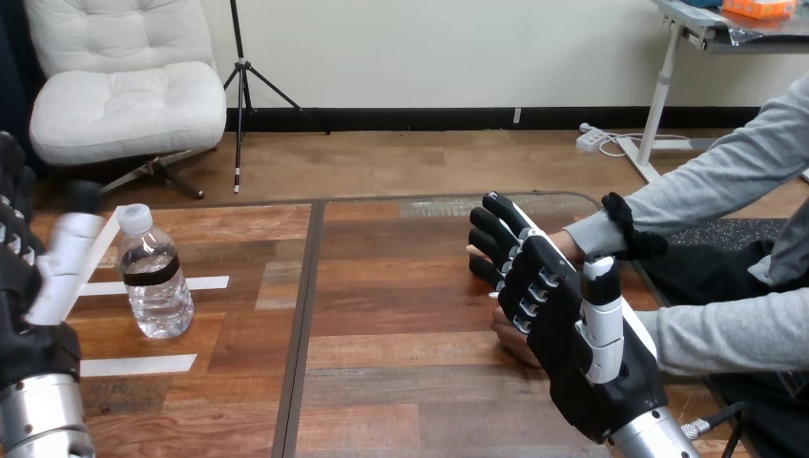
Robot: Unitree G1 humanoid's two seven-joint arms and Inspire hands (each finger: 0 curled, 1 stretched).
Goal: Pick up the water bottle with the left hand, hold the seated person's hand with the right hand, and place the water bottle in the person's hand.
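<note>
Water bottle (155, 277) stands upright near the counter's (401, 315) left edge, cap on, between two white tape strips (139, 364). The left hand (24, 315) is raised just beside it at that edge (blurred, yet the fingers look straight and spread), holding nothing and clear of the bottle. Toward the right edge the right hand (563, 334) shows its palm side. Its fingers (496, 239) are open against the person's hand (513, 343), which lies behind its palm with skin showing below and between them, and its thumb stands upright above. The counter is brown wood with a dark seam running front to back left of centre. The wide stretch between the bottle and the joined hands lies bare.
</note>
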